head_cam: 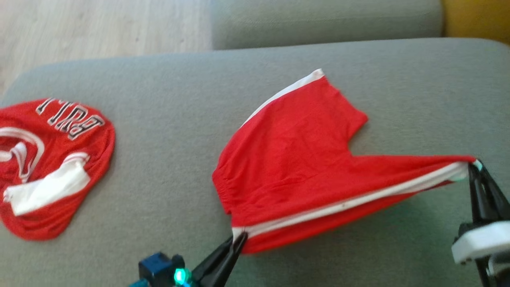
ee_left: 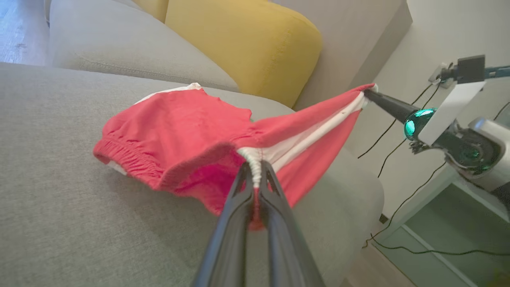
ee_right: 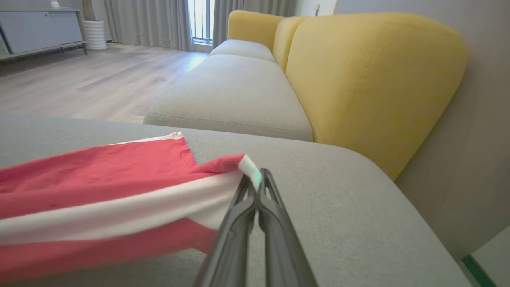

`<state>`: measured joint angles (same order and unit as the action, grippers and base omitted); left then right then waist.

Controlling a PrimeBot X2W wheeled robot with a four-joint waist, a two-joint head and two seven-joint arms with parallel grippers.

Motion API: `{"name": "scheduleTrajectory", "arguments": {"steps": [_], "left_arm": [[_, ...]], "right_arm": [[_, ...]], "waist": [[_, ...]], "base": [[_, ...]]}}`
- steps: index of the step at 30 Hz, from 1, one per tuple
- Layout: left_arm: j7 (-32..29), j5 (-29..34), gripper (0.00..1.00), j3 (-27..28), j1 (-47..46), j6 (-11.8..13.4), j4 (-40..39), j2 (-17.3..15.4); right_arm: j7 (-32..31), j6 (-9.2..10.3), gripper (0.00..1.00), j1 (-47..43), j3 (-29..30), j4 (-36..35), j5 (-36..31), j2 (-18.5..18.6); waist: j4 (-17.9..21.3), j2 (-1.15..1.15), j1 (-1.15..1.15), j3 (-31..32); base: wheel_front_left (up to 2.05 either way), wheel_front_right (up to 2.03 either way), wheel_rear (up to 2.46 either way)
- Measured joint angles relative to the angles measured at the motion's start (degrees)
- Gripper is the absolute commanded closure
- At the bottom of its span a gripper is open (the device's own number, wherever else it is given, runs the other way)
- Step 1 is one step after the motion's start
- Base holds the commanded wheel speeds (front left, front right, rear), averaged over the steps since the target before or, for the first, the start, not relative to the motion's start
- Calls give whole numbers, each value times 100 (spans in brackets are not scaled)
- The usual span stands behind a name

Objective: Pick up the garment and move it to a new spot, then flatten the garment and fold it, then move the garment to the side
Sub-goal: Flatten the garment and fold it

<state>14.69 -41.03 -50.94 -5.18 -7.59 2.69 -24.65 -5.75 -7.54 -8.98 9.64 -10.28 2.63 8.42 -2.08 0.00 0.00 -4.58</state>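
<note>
Tautly, shorts [head_cam: 295,159] stretch from left claw [head_cam: 239,238] to right claw [head_cam: 474,165].

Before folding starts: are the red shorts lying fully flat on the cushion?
No, the left gripper and right gripper each pinch one end of the red shorts, holding their striped edge off the grey cushion.

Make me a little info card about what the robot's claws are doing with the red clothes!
held thing: red shorts, stretched between both claws
left claw: shut on the waistband corner
right claw: shut on the leg hem
underneath: grey sofa seat
also there: red jersey, crumpled, at the left
</note>
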Motion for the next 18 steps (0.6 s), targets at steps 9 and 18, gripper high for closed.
{"name": "scheduleTrajectory", "arguments": {"steps": [9, 18], "left_arm": [[0, -1289, 100, -86, -1053, 0, 196, 430], [0, -2073, 100, -289, -2357, 1, 913, 783]], "right_arm": [[-142, 0, 100, 1645, -283, 1454, 147, 564], [-437, 0, 100, 3609, -948, 2861, -92, 895]], "waist": [[-520, 0, 1, -296], [-990, 0, 1, -939]], "base": [[0, 0, 0], [0, 0, 0]]}}
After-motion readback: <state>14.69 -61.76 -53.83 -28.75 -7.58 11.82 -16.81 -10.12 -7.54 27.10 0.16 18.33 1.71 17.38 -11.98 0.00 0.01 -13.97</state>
